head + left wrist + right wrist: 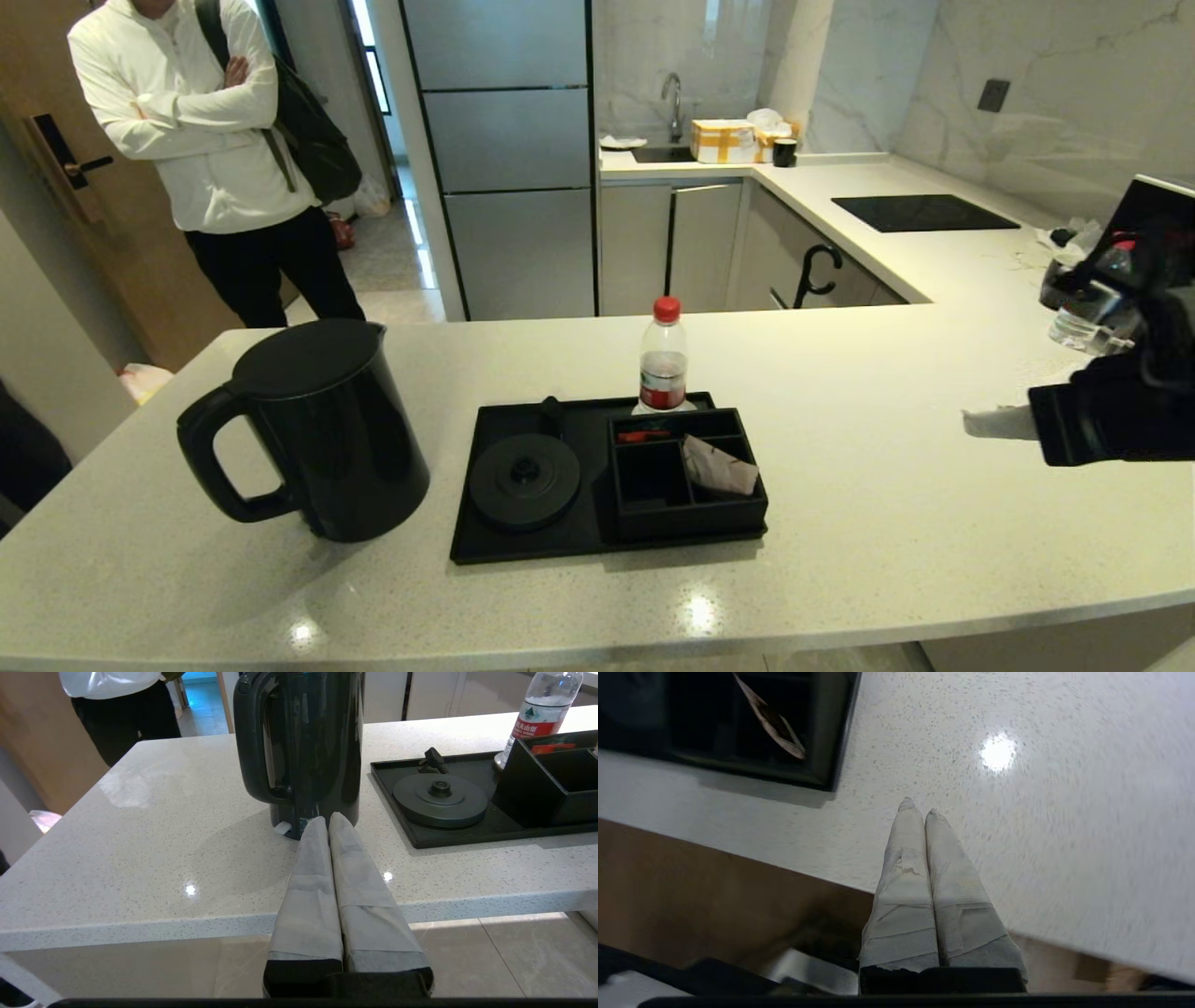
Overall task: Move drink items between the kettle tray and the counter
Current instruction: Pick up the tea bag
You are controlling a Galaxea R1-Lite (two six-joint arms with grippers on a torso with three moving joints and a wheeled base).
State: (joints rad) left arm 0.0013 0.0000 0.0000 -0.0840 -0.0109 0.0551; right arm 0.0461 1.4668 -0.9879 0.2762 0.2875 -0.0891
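Observation:
The black kettle (317, 429) stands on the counter (887, 523), left of the kettle tray (485, 537). The tray holds the bare round kettle base (525, 481) and the organiser box (653, 481). The beige sachet (719, 467) leans inside a compartment of the box. My left gripper (327, 820) is shut and empty, raised over the counter's front edge, pointing at the foot of the kettle (303, 742). My right gripper (976, 425) hovers shut over the counter, right of the tray. In the right wrist view the sachet (770, 721) lies beyond the shut right gripper (920, 807).
A clear red-capped bottle (664, 359) stands at the tray's back edge. Another bottle (1088, 317) sits behind my right arm. The black hob (920, 213) lies far right. A person (205, 140) stands beyond the counter's far left corner.

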